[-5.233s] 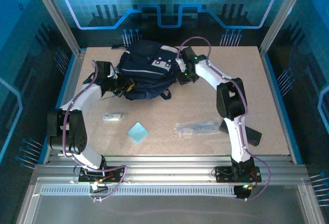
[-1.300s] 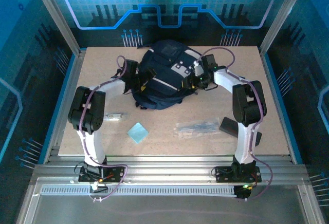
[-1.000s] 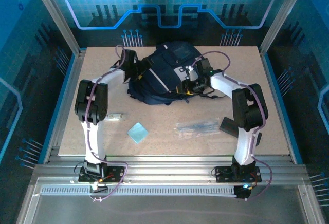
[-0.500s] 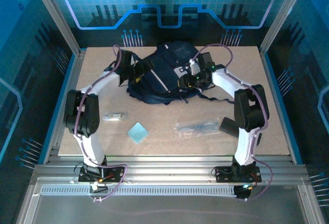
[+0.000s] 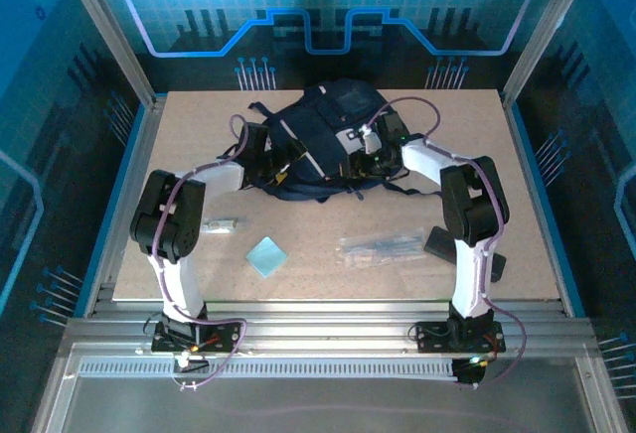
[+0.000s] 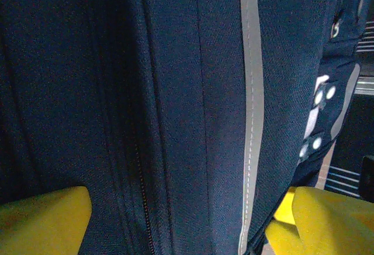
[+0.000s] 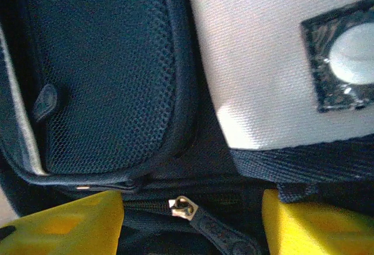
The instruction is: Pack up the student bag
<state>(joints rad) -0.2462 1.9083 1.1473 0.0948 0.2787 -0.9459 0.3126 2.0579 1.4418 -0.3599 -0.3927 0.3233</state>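
Navy fabric with grey stripes, that's the student bag [image 5: 318,135], sitting upper middle in the top view on the far part of the table [image 5: 517,205]. The left gripper [image 5: 276,162] is tucked against its left edge and the right gripper [image 5: 360,162] against its right side. Lower in the frame there's a light-blue square [image 5: 266,254], a clear plastic packet [image 5: 383,246] to its right, a small whitish item [image 5: 219,224] to its left, and a flat black case [image 5: 440,244] partly behind the right arm.

Left wrist view: the left gripper [image 6: 181,226] is spread wide, with yellow fingers [image 6: 41,220] in the bottom corners. The bag's zipper track [image 6: 143,208] and grey stripe [image 6: 251,91] run between them, nothing clamped.

Right wrist view: the right gripper [image 7: 190,223] has its jaws apart too. The zipper pull [image 7: 190,208] sits in the gap at bottom centre, not pinched. There's a mesh pocket [image 7: 111,73] at upper left and a light grey patch [image 7: 274,56] at upper right.
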